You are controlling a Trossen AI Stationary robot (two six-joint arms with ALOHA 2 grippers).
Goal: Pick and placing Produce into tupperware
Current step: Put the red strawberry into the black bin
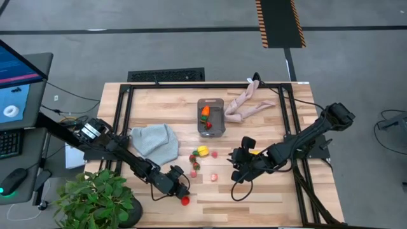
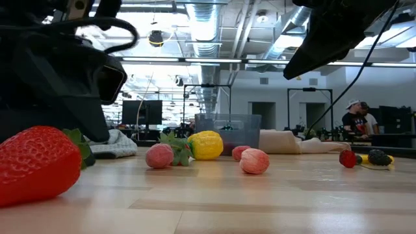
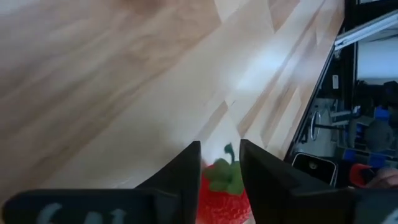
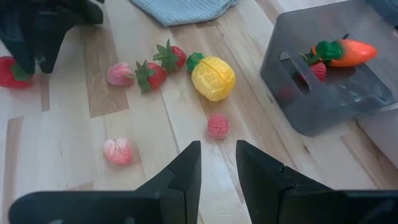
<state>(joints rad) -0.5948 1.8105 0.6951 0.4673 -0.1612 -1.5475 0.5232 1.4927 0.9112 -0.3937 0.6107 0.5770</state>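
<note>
**Now: left fingers straddling a strawberry, tub waiting across the table**

From above, the left gripper (image 1: 182, 191) is sitting near the table's front edge, with a red toy strawberry (image 1: 185, 201) just beyond its tips. The small clear-grey plastic tub (image 1: 211, 117) is lying well away from that gripper, toward the far side of the light wooden table (image 1: 267, 197), already holding an orange toy carrot with a green top (image 1: 205, 112). The right gripper (image 1: 238, 166) is hovering beside a loose scatter of produce, the yellow lemon-like fruit (image 1: 202, 151) lying at the cluster's far edge. A folded grey-blue cloth (image 1: 154, 140) is resting beside the left arm.

At table height, the strawberry (image 2: 39, 162) is filling the near corner, lying on the wood under the dark left arm; the tub (image 2: 227, 133) is standing far behind the yellow fruit (image 2: 205, 145).

Through the left wrist camera, the fingers (image 3: 186, 180) are standing apart on either side of the strawberry (image 3: 221, 190), not visibly pressing it.

Through the right wrist camera, the right fingers (image 4: 186, 168) are parted over bare wood, with a pink berry (image 4: 217, 126) just ahead and the tub (image 4: 329, 93) farther off.
</note>
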